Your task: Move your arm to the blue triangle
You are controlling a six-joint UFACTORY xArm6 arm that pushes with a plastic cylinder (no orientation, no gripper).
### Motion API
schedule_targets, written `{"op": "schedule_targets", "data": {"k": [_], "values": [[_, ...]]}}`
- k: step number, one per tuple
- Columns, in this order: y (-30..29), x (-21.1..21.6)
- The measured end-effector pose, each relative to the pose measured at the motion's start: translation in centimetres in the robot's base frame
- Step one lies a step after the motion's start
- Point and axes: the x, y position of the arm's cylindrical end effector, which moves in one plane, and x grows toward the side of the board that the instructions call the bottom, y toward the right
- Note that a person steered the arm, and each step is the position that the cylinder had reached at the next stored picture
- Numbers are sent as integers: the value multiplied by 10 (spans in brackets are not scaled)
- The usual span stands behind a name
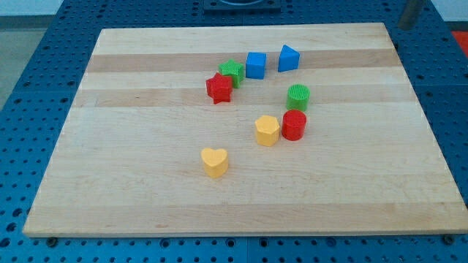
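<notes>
A pale wooden board (146, 183) is seen lying on a blue perforated bench (44, 44). The blue triangle block (288, 58) is placed near the view's top of the board, slightly right of centre. Just to its left a blue cube block (256, 65) is set, and further left a green star-shaped block (232, 72) is found touching a red star-shaped block (219, 88) below it. Below the blue triangle, a green cylinder block (297, 97) is stood just above a red cylinder block (294, 125), with a yellow hexagonal block (267, 131) just beside the red cylinder on its left. A yellow heart-shaped block (214, 162) is placed apart, toward the view's bottom. A blurred dark object (409, 13) is visible at the top right corner, off the board; my tip cannot be made out, so the end effector's state cannot be told, nor its position relative to the blocks.
</notes>
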Motion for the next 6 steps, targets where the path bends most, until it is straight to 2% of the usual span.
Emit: {"op": "schedule_targets", "data": {"k": [1, 4, 6], "values": [[-7, 3], [-104, 57], [-184, 69]]}}
